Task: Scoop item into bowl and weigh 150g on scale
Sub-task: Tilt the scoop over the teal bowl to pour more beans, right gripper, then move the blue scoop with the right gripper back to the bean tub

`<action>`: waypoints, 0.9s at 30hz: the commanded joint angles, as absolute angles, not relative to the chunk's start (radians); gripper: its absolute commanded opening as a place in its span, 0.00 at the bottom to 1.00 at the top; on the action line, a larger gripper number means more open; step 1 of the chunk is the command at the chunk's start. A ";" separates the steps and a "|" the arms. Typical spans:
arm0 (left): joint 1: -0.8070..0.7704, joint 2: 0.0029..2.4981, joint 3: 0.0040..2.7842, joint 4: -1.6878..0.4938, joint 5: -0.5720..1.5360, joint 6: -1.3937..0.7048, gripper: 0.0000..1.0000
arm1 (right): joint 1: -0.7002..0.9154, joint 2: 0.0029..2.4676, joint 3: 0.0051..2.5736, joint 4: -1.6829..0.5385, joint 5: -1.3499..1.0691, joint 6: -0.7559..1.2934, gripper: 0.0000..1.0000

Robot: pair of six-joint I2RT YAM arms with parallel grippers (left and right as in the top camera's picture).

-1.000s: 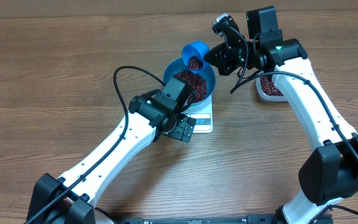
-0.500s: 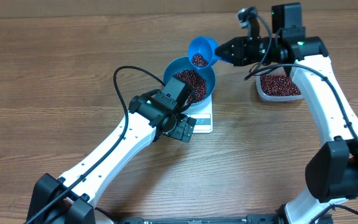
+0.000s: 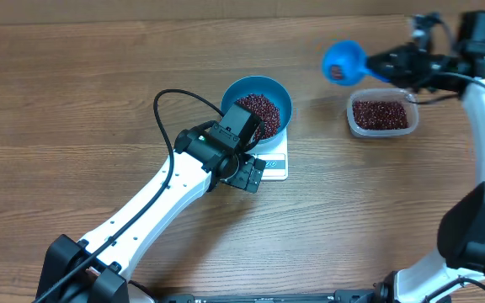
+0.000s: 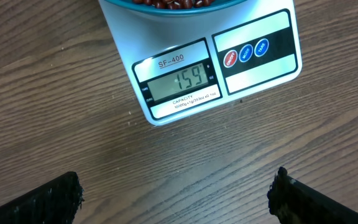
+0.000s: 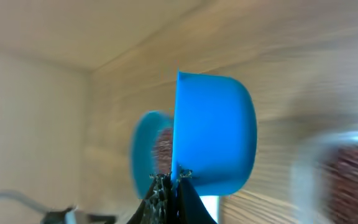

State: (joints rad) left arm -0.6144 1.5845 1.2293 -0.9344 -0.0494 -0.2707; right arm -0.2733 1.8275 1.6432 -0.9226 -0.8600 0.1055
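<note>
Presently, beans (image 3: pixel 259 108): heaped in the bowl (image 3: pixel 280 93), directly ahead of the left claw (image 4: pixel 176 190); a few more ride in the scoop (image 3: pixel 342 63).
bowl: seated on the scale (image 4: pixel 253 62) so its load registers.
scale: display faces the left claw's camera, apparently reading 159, over target.
left claw: released, empty, hovering to view the display.
right claw (image 3: pixel 387 62): clenched on the scoop's handle, well apart from the bowl.
tub (image 3: pixel 381 115): just below the right claw, probably to receive surplus.
table (image 3: pixel 74 101): carries all.
</note>
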 commanded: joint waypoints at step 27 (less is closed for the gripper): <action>-0.616 1.583 1.220 -0.934 -0.062 -0.269 1.00 | -0.156 1.671 1.691 -1.073 0.010 -0.218 0.04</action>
